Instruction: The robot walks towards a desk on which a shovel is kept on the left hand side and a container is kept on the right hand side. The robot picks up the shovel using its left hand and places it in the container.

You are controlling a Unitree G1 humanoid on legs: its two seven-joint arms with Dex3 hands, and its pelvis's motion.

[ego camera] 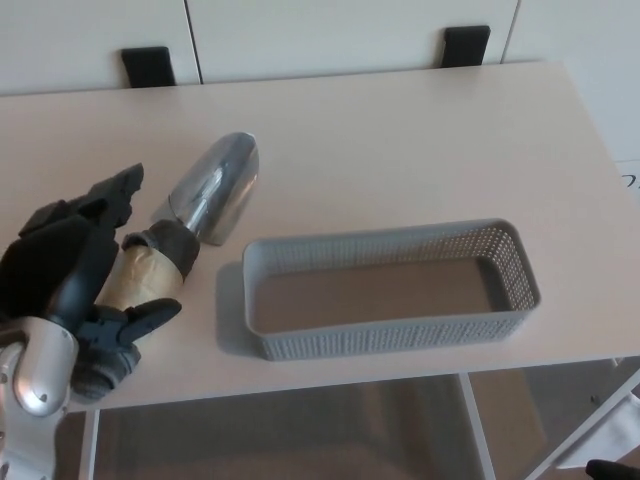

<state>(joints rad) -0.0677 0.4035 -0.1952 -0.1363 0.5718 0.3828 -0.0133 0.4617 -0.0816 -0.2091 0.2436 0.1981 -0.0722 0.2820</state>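
So the left hand is half-curled around the shovel handle, not clamped; container sits empty beside it.

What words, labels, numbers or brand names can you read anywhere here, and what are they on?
None can be read.
The shovel, the grey basket, the desk and the left hand show no print.
A dark mark at the picture's right edge is cut off and unreadable.

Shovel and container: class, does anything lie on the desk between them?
Nothing visible does. The shovel lies left of the empty grey container, with only bare desk between them. The left hand is already at its handle.
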